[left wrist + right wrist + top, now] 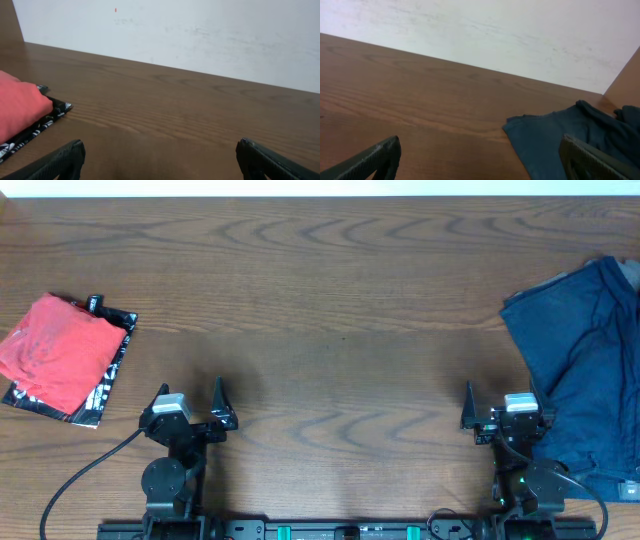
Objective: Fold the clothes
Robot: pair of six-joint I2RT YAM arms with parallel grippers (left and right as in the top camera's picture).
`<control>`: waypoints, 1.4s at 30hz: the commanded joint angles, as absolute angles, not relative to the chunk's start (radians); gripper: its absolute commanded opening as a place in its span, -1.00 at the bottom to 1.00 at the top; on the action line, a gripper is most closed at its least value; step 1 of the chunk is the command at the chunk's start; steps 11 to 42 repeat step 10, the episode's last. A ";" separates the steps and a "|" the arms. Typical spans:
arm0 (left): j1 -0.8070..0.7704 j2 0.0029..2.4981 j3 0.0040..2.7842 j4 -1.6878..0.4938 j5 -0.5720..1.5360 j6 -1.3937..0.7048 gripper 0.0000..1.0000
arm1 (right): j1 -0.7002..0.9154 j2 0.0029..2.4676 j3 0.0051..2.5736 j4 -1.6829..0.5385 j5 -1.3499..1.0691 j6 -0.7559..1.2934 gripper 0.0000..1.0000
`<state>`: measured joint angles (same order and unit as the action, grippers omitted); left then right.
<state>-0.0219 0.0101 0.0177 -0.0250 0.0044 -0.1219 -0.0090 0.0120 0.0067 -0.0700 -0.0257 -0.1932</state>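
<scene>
Coral-red and folded small, the T-shirt (55, 350) lies at the left edge of the wooden table (340, 300), stacked on a flat black graphic-print tee (108, 385) whose patterned border shows along two sides. A rumpled navy-blue garment (585, 370) sprawls unfolded over the table's right edge. At the table's near edge, the left gripper (191, 390) hovers with fingers spread wide, holding nothing. The right gripper (500, 402) is equally spread and empty, its outer finger at the navy cloth's border.

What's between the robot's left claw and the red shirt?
Nothing, just bare brown table between the left gripper and the red shirt, which lies on a black printed tee. The overhead view shows it.
</scene>
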 commanded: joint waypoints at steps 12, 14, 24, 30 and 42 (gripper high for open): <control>-0.025 0.004 0.004 -0.071 -0.008 -0.101 0.96 | -0.016 0.006 0.006 -0.074 -0.023 -0.199 0.99; -0.025 0.004 0.004 -0.071 -0.008 -0.101 0.96 | -0.016 0.006 0.006 -0.074 -0.023 -0.199 0.99; -0.025 0.004 0.004 -0.071 -0.008 -0.101 0.96 | -0.016 0.006 0.006 -0.074 -0.023 -0.199 0.99; -0.025 0.004 0.004 -0.071 -0.008 -0.101 0.96 | -0.016 0.006 0.006 -0.074 -0.023 -0.199 0.99; -0.025 0.004 0.004 -0.071 -0.008 -0.101 0.96 | -0.016 0.006 0.006 -0.074 -0.023 -0.199 0.99</control>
